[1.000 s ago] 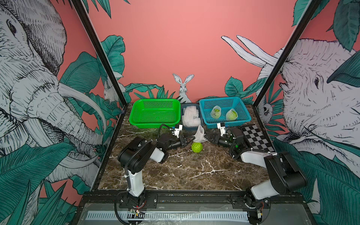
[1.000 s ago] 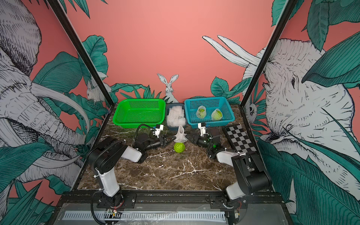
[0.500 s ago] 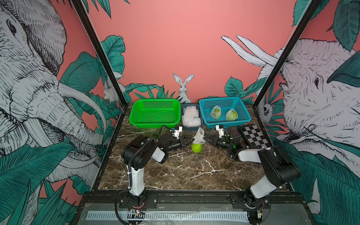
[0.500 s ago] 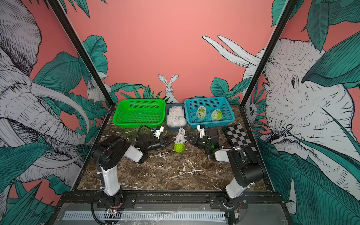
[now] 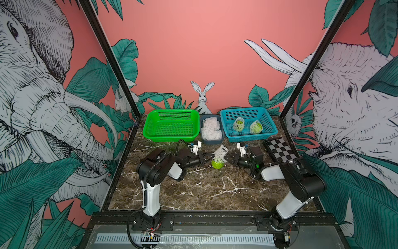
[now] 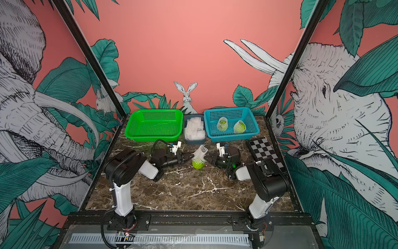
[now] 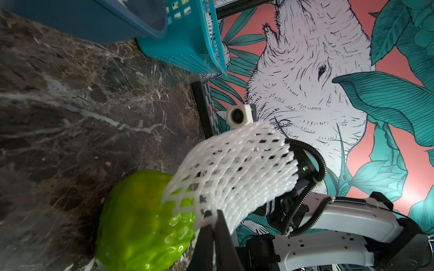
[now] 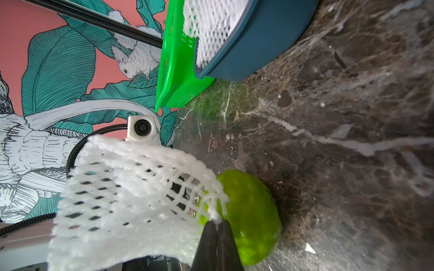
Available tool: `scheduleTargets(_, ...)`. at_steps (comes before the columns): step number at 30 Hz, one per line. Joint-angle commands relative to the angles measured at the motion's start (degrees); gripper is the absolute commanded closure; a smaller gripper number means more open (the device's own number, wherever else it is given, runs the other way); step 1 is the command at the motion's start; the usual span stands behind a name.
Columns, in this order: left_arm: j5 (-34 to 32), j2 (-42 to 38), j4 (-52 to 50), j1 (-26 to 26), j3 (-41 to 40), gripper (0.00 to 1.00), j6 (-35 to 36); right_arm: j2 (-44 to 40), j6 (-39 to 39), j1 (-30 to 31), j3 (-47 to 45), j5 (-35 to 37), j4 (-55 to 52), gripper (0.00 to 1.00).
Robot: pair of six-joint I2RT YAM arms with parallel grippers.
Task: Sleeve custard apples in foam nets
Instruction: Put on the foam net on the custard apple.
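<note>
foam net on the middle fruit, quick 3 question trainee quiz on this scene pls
1. True or false: the left gripper and the right gripper are each shut on the rim of the foam net.
2. How many netted custard apples lie in the blue basket? A one, B two, C three.
3. Fill in: the custard apple under that foam net rests on the ___.

Key: 1 true. 2 B. 3 table.
</note>
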Motion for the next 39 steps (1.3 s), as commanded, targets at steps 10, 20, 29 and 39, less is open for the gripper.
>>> scheduleTargets(10, 1.2, -0.2, 2.2, 0.1, -0.6, 1.0, 1.1, -3.1, -1.8, 0.2, 0.7, 1.2, 1.0, 1.0)
scheduleTargets(20, 1.4, 0.6, 2.2, 0.5, 2.5, 1.0, 0.5, -5.9, -4.4, -0.1, 3.2, 2.8, -3.0, 1.0)
scheduleTargets(29, 1.7, 2.2, 2.2, 0.3, 1.5, 1.0, 0.7, -2.9, -4.2, -0.1, 1.5, 2.2, -1.8, 1.0)
scheduleTargets(39, 1.4, 0.7, 2.2, 0.3, -2.4, 1.0, 0.6, -2.4, -2.4, -0.1, -2.5, 1.3, 1.5, 1.0)
